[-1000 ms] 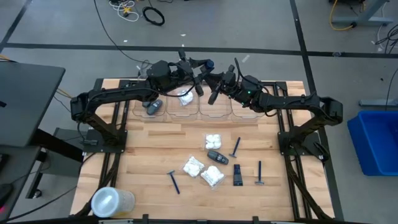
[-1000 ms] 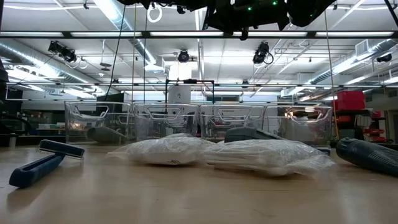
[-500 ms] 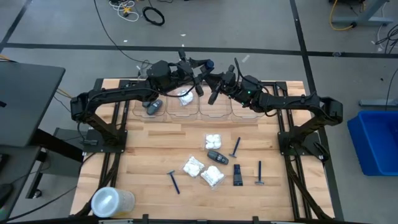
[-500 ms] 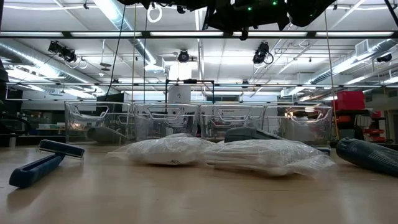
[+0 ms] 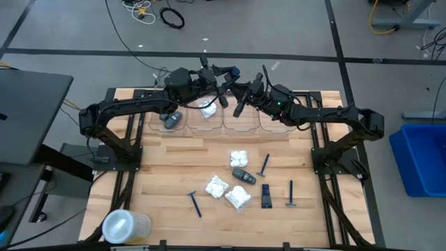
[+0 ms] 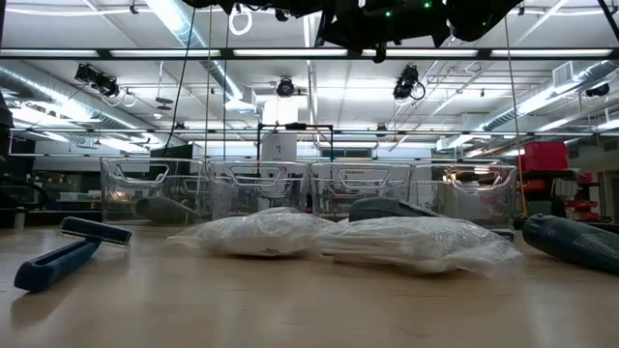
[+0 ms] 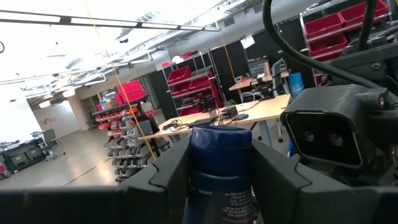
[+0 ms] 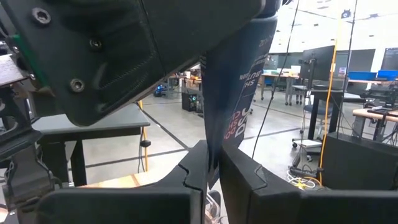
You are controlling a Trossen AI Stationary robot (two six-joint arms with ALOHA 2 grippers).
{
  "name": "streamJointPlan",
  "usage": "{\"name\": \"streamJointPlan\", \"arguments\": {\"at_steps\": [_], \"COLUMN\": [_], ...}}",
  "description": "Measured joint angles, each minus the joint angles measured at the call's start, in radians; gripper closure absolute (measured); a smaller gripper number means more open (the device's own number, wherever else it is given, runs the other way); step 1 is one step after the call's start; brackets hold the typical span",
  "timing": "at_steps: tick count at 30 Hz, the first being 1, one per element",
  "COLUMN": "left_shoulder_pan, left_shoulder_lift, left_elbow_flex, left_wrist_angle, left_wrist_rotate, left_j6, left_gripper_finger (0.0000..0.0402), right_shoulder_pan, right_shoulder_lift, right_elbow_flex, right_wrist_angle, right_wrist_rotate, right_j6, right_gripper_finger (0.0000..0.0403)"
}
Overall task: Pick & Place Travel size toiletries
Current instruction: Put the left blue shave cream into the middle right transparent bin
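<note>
My left gripper [image 7: 221, 186] is clamped on a small dark blue tube with a rounded cap end [image 7: 220, 171], its two dark fingers [image 7: 165, 177] pressed against either side of the tube's body. My right gripper [image 8: 208, 171] is pinched on the flat crimped tail of that same tube, a dark blue strip with red and white lettering [image 8: 233, 93] running down between the finger pads [image 8: 249, 174]. So both of my grippers hold the one tube between them, raised above the row of clear plastic bins [image 5: 223, 118] along the far edge of the wooden table [image 5: 167, 181]; seen from above, the left gripper [image 5: 226, 75] and the right gripper [image 5: 245, 90] meet over the middle bins.

In the bins lie a dark grey oval case [image 5: 172, 120] and a white crinkly packet [image 5: 208, 109]. Out on the table, well apart from my grippers, sit three more white crinkly packets [image 5: 239, 157], [image 5: 216, 186], [image 5: 237, 198], another dark grey oval case [image 5: 242, 175], a small black tube [image 5: 266, 196] and three thin blue razors [image 5: 264, 164], [image 5: 291, 194], [image 5: 195, 203]. A large translucent round plastic container [image 5: 125, 226] rests at the near left corner.
</note>
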Motion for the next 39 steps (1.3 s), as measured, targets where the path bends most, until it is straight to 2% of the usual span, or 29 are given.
{"name": "streamJointPlan", "arguments": {"at_steps": [3, 9, 13, 39], "left_shoulder_pan": [0.0, 0.0, 0.0, 0.004], "left_shoulder_lift": [0.0, 0.0, 0.0, -0.054], "left_elbow_flex": [0.0, 0.0, 0.0, 0.001], "left_wrist_angle": [0.002, 0.003, 0.003, -0.056], "left_wrist_rotate": [0.003, 0.003, 0.003, 0.027], "left_j6": [0.0, -0.007, -0.007, -0.091], "left_gripper_finger": [0.0227, 0.0165, 0.0144, 0.0146], "right_shoulder_pan": [0.0, 0.0, 0.0, -0.02], "right_shoulder_lift": [0.0, 0.0, 0.0, 0.0], "right_elbow_flex": [0.0, -0.001, -0.001, -0.001], "right_wrist_angle": [-0.002, -0.005, -0.003, -0.054], "right_wrist_rotate": [-0.001, -0.001, -0.001, 0.018], "right_j6": [-0.003, -0.008, -0.008, -0.008], "right_gripper_finger": [0.0369, 0.0377, 0.0383, 0.0384]}}
